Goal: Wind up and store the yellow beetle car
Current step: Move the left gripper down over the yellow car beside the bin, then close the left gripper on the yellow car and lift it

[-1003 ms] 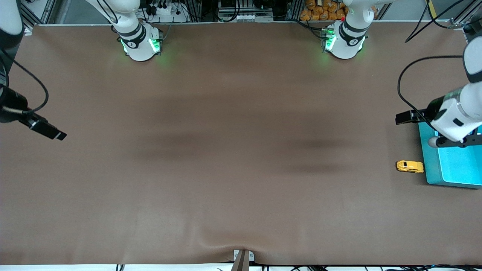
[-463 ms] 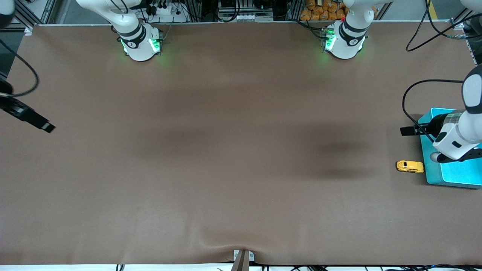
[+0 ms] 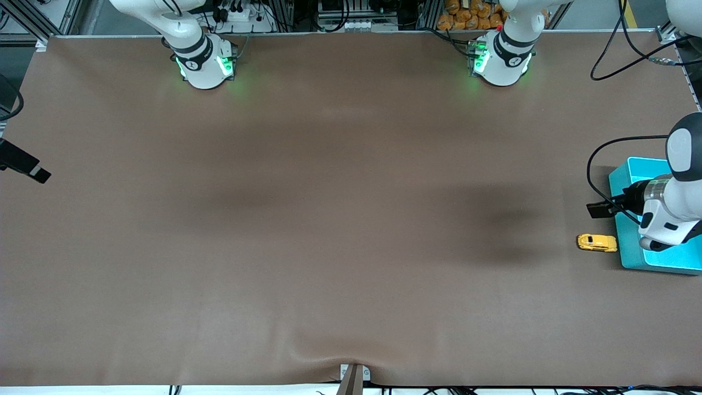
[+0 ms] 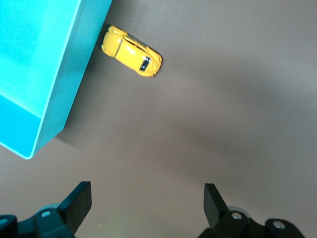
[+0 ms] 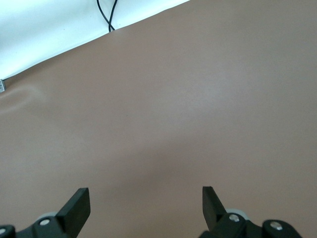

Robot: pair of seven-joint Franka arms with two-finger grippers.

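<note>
Yellow beetle car (image 3: 596,242) parked touching teal bin (image 3: 630,181) wall; left gripper (image 4: 146,206) above, right gripper (image 5: 145,206) waiting over bare table, both jaws apart — a finger could strike the wall or nudge the car rolling.

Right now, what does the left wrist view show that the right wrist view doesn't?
Only the left wrist view shows the tiny yellow beetle-shaped toy car sitting right beside the teal plastic bin, with the open left gripper above bare table near them. Only the right wrist view shows the open right gripper and a black cable at the table's edge. Both show the brown table covering.
</note>
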